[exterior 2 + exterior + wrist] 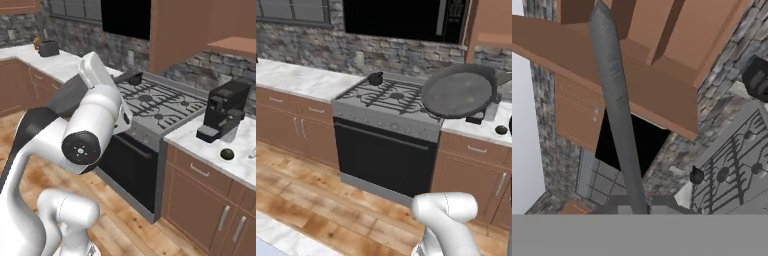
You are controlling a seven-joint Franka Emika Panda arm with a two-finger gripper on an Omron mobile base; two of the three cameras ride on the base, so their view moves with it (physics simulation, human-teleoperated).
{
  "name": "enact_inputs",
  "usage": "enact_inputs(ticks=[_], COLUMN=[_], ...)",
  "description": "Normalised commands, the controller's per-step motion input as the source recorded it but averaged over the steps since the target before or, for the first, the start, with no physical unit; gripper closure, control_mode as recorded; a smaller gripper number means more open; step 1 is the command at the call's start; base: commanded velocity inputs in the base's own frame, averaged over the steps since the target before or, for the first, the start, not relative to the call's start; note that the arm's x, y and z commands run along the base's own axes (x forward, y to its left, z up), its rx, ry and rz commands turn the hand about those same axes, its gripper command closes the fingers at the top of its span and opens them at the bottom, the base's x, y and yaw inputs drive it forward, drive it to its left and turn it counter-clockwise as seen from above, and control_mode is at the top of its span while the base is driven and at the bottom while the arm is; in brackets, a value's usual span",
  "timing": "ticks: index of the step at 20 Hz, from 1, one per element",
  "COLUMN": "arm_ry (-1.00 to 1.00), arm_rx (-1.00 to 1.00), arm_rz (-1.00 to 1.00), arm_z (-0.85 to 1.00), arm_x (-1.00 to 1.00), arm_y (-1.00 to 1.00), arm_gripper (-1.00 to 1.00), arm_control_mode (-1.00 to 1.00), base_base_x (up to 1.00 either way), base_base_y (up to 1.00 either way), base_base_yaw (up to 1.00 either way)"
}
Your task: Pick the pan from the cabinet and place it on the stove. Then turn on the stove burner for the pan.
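You have the pan (pixel 457 92) up in the air, tilted on edge, its inside facing the left base camera, over the right end of the stove (pixel 387 100) and the counter (pixel 483 129) beside it. In the hand view the gripper (pixel 638 209) is closed tight on the pan's handle. A small black kettle (pixel 375 78) sits at the stove's back. A coffee machine (pixel 225 110) stands on the counter.
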Motion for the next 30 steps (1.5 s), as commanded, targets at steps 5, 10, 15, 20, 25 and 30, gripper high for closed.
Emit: enact_inputs(ticks=[5,10,15,20,25,30], arm_ry=[0.0,0.0,0.0,0.0,0.0,0.0], arm_rx=[0.0,0.0,0.0,0.0,0.0,0.0], arm_rz=[0.0,0.0,0.0,0.0,0.0,0.0], arm_z=[0.0,0.0,0.0,0.0,0.0,0.0], arm_x=[0.0,0.0,0.0,0.0,0.0,0.0], arm_y=[0.0,0.0,0.0,0.0,0.0,0.0], arm_gripper=[1.0,1.0,1.0,1.0,1.0,1.0], arm_control_mode=[1.0,1.0,1.0,1.0,1.0,1.0], base_base_x=[-0.01,0.0,0.0,0.07,0.37,0.21], base_base_y=[1.0,1.0,1.0,1.0,0.67,-0.07], base_base_yaw=[0.34,0.33,0.3,0.27,0.19,0.1])
